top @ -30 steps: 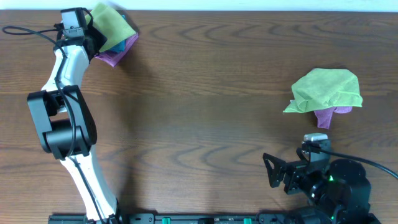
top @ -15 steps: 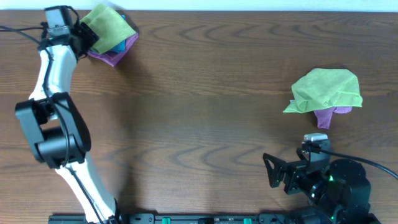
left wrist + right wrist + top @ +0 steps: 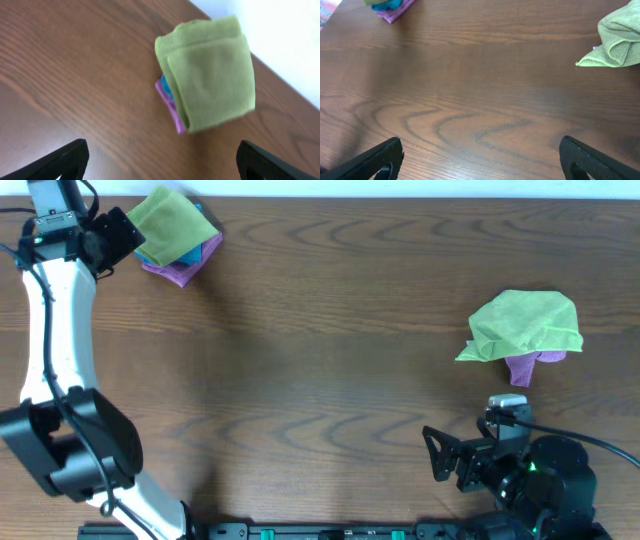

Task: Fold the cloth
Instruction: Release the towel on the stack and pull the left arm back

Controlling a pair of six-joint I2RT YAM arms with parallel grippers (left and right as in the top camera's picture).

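Note:
The cloth (image 3: 172,222), lime green and folded into a small rectangle, lies on top of a blue and a purple cloth at the table's far left corner. In the left wrist view the cloth (image 3: 210,70) lies flat, free of the fingers. My left gripper (image 3: 118,240) stands open just left of the pile, apart from it, with nothing between its fingers (image 3: 162,160). My right gripper (image 3: 433,454) rests open near the front right edge, empty (image 3: 480,157), pointing left over bare wood.
A second lime-green cloth (image 3: 525,325) lies rumpled at the right on a purple cloth (image 3: 522,367), and shows at the right wrist view's edge (image 3: 620,37). The blue cloth (image 3: 165,86) and purple cloth (image 3: 178,272) sit under the folded one. The table's far edge runs just behind the pile.
My left gripper has opened, let go of the folded cloth and drawn back to the left, away from the pile. The right arm has not moved.

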